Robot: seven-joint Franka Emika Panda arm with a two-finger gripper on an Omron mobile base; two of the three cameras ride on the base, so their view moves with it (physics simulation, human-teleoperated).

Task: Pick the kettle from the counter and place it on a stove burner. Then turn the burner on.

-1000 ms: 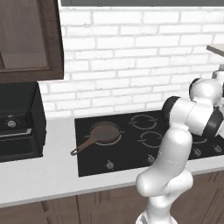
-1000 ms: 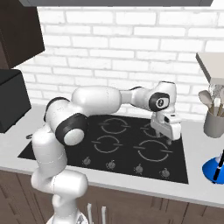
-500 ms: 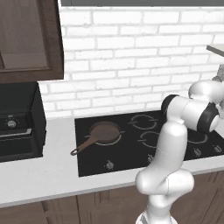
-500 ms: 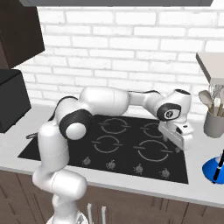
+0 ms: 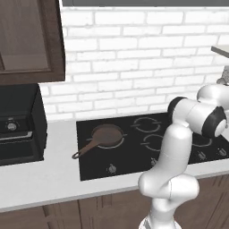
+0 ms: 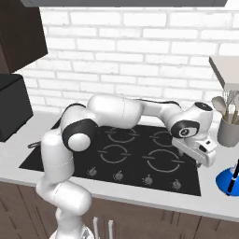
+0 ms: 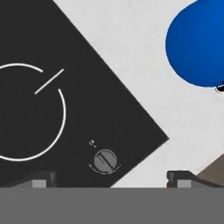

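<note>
The bright blue rounded kettle (image 7: 199, 43) sits on the pale counter (image 7: 131, 52) at the upper right of the hand view, apart from the stove. In the right base view the kettle (image 6: 227, 181) stands at the far right edge, with a dark handle across it. My gripper (image 6: 204, 160) hovers over the stove's front right corner, just left of the kettle. Its dark fingertips (image 7: 43, 178) stand wide apart at the bottom of the hand view, so my gripper (image 7: 111, 179) is open and holds nothing. Below it lie a burner ring (image 7: 26, 111) and a round knob (image 7: 105, 160).
A brown long-handled skillet (image 5: 105, 136) rests on the black stove's (image 5: 134, 152) back left burner. A grey utensil pot (image 6: 228, 133) stands behind the kettle at the right. A black appliance (image 5: 18, 125) sits on the counter at far left. Knobs (image 6: 119, 176) line the stove's front.
The arm has swung to the right and lower, carrying the hand from over the right burners to the stove's front right corner, closer to the kettle.
</note>
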